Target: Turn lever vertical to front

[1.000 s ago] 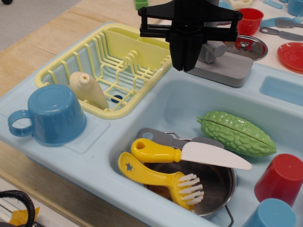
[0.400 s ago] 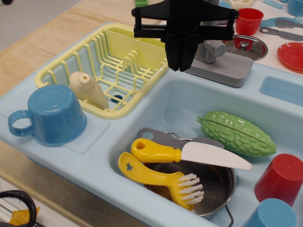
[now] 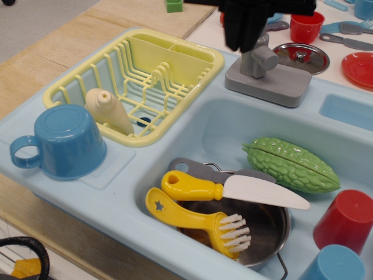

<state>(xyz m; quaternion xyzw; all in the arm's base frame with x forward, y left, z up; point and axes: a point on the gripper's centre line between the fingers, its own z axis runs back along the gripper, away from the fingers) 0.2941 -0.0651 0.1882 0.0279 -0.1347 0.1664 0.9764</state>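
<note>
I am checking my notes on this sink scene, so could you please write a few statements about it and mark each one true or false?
1. The gripper hangs directly above the lever. True.
2. The green bitter melon sits in the yellow dish rack. False: it lies in the sink basin.
3. The yellow-handled knife rests across the metal pot. True.
4. The blue mug stands upright, opening up. False: it stands upside down.
5. The yellow brush lies beside the faucet base. False: it lies on the pot.
</note>
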